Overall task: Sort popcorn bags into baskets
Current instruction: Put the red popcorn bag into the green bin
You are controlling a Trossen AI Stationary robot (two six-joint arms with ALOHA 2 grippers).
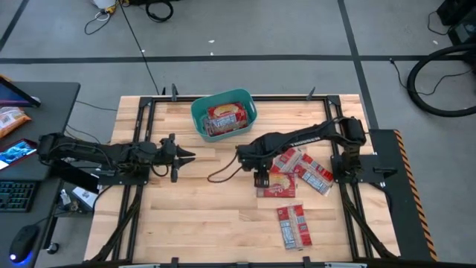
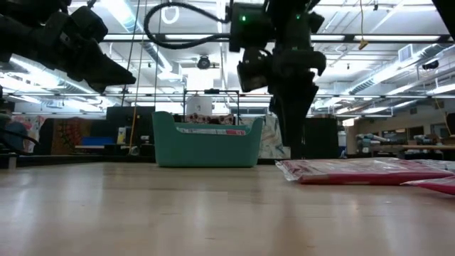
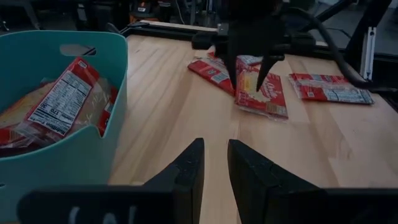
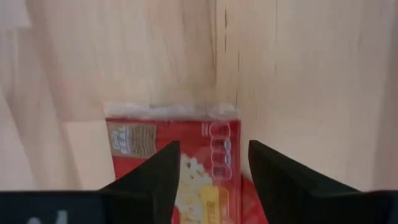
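The teal basket (image 1: 199, 119) (image 3: 93, 143) stands near the table's far edge, with red popcorn bags (image 1: 225, 117) (image 3: 59, 102) lying inside it. More bags lie flat right of centre (image 1: 309, 170) and toward the near edge (image 1: 294, 223). My right gripper (image 1: 260, 177) (image 4: 211, 168) is open and points down just above one bag (image 1: 277, 186) (image 3: 264, 96), a finger on each side of its end. My left gripper (image 1: 187, 156) (image 3: 214, 162) hovers left of centre, open by a narrow gap and holding nothing.
A dark cable (image 1: 219, 175) loops over the table between the two grippers. A desk beside the table's left edge carries an orange packet (image 1: 11, 119), a keyboard and a mouse. Bare wood (image 1: 201, 216) lies toward the near left.
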